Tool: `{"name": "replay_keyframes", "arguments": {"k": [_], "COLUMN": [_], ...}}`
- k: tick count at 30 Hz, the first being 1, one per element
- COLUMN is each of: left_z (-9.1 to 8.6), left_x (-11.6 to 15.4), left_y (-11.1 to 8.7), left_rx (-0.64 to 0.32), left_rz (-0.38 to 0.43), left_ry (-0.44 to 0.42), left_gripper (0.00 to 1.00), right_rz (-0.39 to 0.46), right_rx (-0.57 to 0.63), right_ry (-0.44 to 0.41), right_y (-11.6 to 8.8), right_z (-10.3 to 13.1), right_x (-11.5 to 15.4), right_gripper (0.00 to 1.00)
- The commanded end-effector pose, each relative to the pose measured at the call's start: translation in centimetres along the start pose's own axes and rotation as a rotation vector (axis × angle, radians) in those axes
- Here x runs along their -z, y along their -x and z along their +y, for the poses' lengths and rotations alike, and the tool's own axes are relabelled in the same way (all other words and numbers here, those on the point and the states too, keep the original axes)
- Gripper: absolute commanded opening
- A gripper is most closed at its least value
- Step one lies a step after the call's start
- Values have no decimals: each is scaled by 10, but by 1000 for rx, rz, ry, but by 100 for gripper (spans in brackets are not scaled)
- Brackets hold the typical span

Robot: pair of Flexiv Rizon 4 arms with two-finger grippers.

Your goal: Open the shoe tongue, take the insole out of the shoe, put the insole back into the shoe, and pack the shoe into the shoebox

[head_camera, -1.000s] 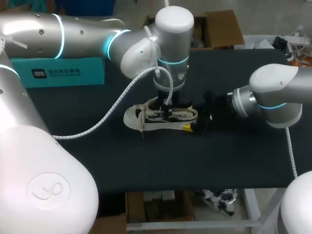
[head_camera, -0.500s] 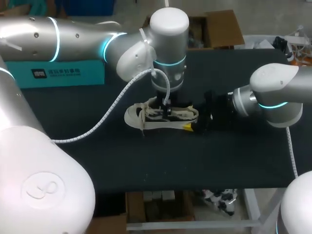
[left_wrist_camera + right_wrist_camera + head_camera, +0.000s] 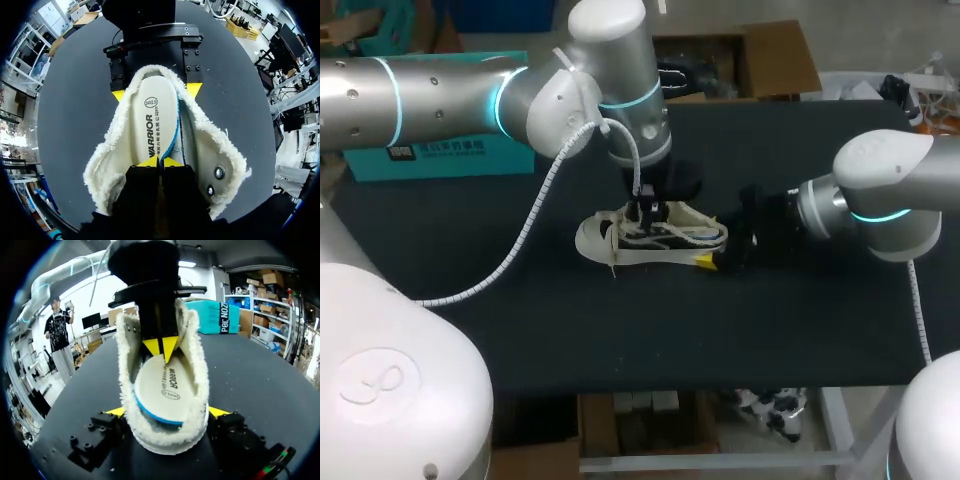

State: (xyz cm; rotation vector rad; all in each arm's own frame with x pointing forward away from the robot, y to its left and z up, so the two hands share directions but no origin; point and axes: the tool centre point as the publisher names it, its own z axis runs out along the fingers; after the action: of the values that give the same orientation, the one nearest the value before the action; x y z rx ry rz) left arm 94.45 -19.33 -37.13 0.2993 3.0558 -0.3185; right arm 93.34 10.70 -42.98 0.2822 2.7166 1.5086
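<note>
Down inside the shoe point(image 3: 212, 150), the left gripper point(image 3: 160, 161) has its yellow tips pressed almost together on the front end of the insole point(image 3: 152, 117). The insole runs from those tips straight ahead along the fleece-lined opening to the heel. Its blue edge shows along one side, and it sits inside the shoe's walls.

Ahead of the left fingers, the right gripper point(image 3: 167, 413) stands wide apart with the shoe's heel between its fingers, one yellow tip against each side.

The shoe rests upright on the dark table point(image 3: 740, 330). The teal shoebox point(image 3: 450, 155) sits well off behind the left arm, and I cannot tell what is in it.
</note>
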Motion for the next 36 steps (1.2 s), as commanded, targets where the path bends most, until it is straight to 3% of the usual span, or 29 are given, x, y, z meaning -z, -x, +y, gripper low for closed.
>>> {"name": "replay_keyframes", "arguments": {"k": [1, 11, 19, 20, 22, 24, 25, 28, 36], "left_z": [-5, -17, -27, -27, -30, -32, -34, -39, -55], "left_x": [17, 28, 21, 21, 20, 22, 23, 26, 31], "left_y": [2, -3, -1, -1, -2, -3, -4, -7, -16], "left_rx": [-24, -116, -127, -127, -124, -122, -120, -130, -165], "left_rz": [8, 76, 111, 112, 112, 108, 102, 95, 69], "left_ry": [-29, -109, -103, -102, -100, -101, -101, -105, -107], "left_gripper": [0, 0, 0, 4, 36, 48, 59, 63, 59], "right_rz": [6, 6, 6, 6, 6, 6, 6, 6, 6], "right_rx": [3, 3, 3, 3, 3, 3, 3, 3, 3], "right_ry": [5, 5, 5, 5, 5, 5, 5, 5, 5], "right_y": [-1, -1, -1, -1, -1, -1, -1, -1, -1], "right_z": [-5, -5, -5, -5, -5, -5, -5, -5, -5], "right_x": [-5, -5, -5, -5, -5, -5, -5, -5, -5], "right_gripper": [0, 0, 0, 0, 0, 0, 0, 0, 0]}}
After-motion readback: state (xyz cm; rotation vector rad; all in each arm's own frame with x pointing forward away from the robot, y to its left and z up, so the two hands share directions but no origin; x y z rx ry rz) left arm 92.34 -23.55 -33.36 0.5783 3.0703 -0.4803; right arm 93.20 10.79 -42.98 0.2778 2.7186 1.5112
